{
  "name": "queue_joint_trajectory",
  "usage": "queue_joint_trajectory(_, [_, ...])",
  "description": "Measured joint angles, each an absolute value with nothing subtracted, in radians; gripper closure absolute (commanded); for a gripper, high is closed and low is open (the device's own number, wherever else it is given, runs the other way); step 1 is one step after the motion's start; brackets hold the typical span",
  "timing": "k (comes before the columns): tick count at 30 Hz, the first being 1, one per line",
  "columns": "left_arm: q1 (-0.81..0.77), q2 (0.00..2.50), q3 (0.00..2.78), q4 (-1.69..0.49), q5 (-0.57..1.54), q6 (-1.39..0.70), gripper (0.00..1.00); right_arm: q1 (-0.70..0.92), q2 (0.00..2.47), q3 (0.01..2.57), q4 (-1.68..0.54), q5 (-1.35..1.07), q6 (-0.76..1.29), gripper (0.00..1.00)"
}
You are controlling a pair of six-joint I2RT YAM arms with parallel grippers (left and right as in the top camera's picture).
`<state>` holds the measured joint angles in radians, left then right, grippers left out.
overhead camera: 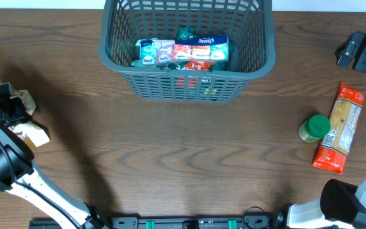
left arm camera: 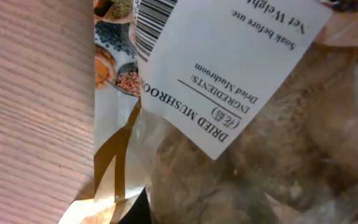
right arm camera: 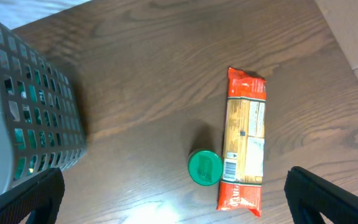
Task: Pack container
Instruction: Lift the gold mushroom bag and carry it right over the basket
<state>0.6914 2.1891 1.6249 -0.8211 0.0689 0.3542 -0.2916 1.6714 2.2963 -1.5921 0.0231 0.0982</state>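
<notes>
Task status: partly complete (judged from the layout alone). The container [overhead camera: 170, 71] stands at the far centre of the table [overhead camera: 170, 159]; it holds a row of tissue packs [overhead camera: 182, 49] with red packaging beneath them. Outstanding items: a green-lidded jar [overhead camera: 314, 127] and a pasta packet [overhead camera: 338, 127], lying just beside each other on the right, well apart from the container; a bag of dried mushrooms [left arm camera: 260, 155] at the left edge.

Arm pose: the left gripper [overhead camera: 11, 109] sits low at the bag, whose label fills the wrist view; it is holding the bag. The right gripper [right arm camera: 173, 183] hangs above the table near jar and packet, facing downward; jaws spread wide, nothing between them.
</notes>
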Motion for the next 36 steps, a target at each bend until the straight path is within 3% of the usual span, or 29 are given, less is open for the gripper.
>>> queue_joint_trajectory(9, [0.587, 2.039, 1.642, -0.932, 0.190, 0.280, 0.94, -0.292, 1.671, 2.296, -1.616, 0.026, 0.086, 0.01])
queue_joint_trajectory(19, [0.278, 1.670, 1.961, -0.968, 0.225, 0.271, 0.94, -0.292, 1.671, 2.296, -1.647, 0.026, 0.082, 0.01])
queue_joint_trajectory(29, [-0.176, 1.616, 2.083, -0.769, 0.230, 0.593, 0.95, -0.292, 1.671, 2.296, -1.678, 0.020, 0.082, 0.01])
queue_joint_trajectory(36, [-0.339, 1.724, 2.083, -0.571, 0.232, 0.866, 0.94, -0.292, 1.671, 2.296, -1.679, -0.004, 0.082, 0.01])
